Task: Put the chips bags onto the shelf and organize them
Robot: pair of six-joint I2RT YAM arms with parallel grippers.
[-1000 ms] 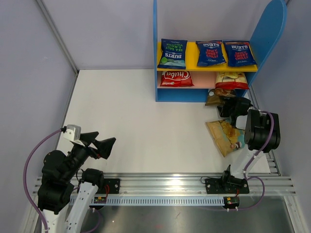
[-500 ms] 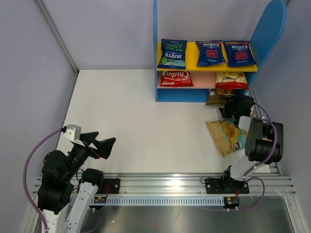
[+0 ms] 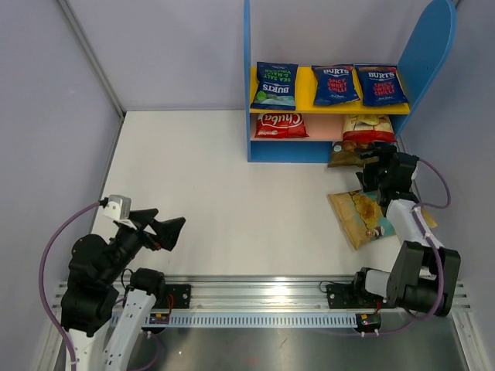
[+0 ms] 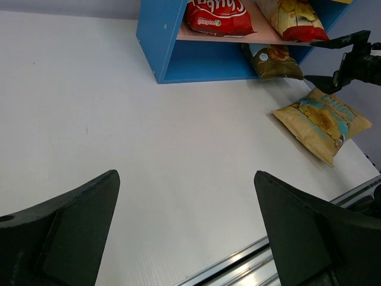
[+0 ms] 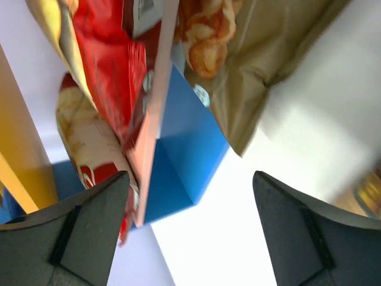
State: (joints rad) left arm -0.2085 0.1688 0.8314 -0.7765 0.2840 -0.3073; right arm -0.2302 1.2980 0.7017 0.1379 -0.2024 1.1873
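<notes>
We are in a robotics lab test cell: the left arm [image 3: 93,270] and right arm [image 3: 418,278] sit bolted to an aluminium rail [image 3: 263,290] along a white table [image 3: 209,178], which carries a small painted shelf [image 3: 248,93] and is boxed in by plain grey panels [image 3: 46,116].

I'm looking at a shelf [image 3: 252,77] showing blue sides and a blue base, with a yellow upper board [image 3: 305,100] and a pink middle board [image 3: 325,131]. On the yellow, the left bag [image 3: 275,84], middle bag [image 3: 335,83] and right bag [image 3: 380,83] are all showing dark blue, the left one carrying a pale teal band. I'm seeing a red bag [image 3: 281,124] with white script, a red-white-yellow bag [image 3: 368,127], a tan-gold bag [image 3: 343,157], and a tan bag with light blue [image 3: 357,218]. The table [image 3: 216,178] is reading white, the left gripper [image 4: 184,176] and right gripper [image 5: 190,176] black, and the cable [image 3: 54,239] purple.
</notes>
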